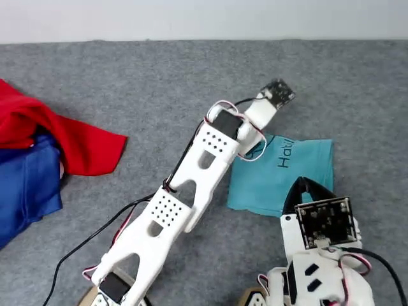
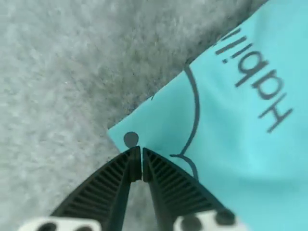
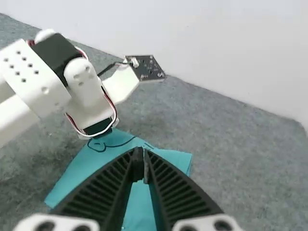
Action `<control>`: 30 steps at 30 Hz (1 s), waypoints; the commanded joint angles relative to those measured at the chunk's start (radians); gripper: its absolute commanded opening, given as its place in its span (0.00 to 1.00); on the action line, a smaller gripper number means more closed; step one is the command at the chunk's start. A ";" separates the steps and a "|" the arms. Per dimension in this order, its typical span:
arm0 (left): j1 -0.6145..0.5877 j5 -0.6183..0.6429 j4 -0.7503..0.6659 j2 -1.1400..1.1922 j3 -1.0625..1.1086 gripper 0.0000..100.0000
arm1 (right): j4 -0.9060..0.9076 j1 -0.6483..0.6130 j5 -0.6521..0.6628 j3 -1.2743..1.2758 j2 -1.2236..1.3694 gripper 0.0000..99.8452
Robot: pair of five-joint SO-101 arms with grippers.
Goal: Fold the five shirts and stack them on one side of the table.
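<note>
A teal shirt with dark print lies folded flat on the grey table right of centre. My left gripper is shut, its tips resting at a corner of the teal shirt; I cannot tell whether cloth is pinched. The left arm stretches diagonally from the front edge to that corner. My right gripper is shut and hovers over the shirt's near edge, with nothing in it. A crumpled red shirt and a blue shirt lie heaped at the left edge.
Grey felt covers the table, bare across the back and between the heap and the teal shirt. A white wall rises behind the far edge. The left arm's wrist stands behind and to the left of the right gripper.
</note>
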 commanded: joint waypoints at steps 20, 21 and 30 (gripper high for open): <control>-0.129 -0.009 0.129 -0.365 -0.021 0.02 | -0.223 0.002 0.012 0.212 0.038 0.01; -0.138 -0.009 0.129 -0.394 -0.002 0.02 | -0.242 0.002 0.012 0.222 0.062 0.01; -0.233 -0.009 0.129 -0.738 0.312 0.02 | -0.355 0.056 0.104 0.238 0.410 0.01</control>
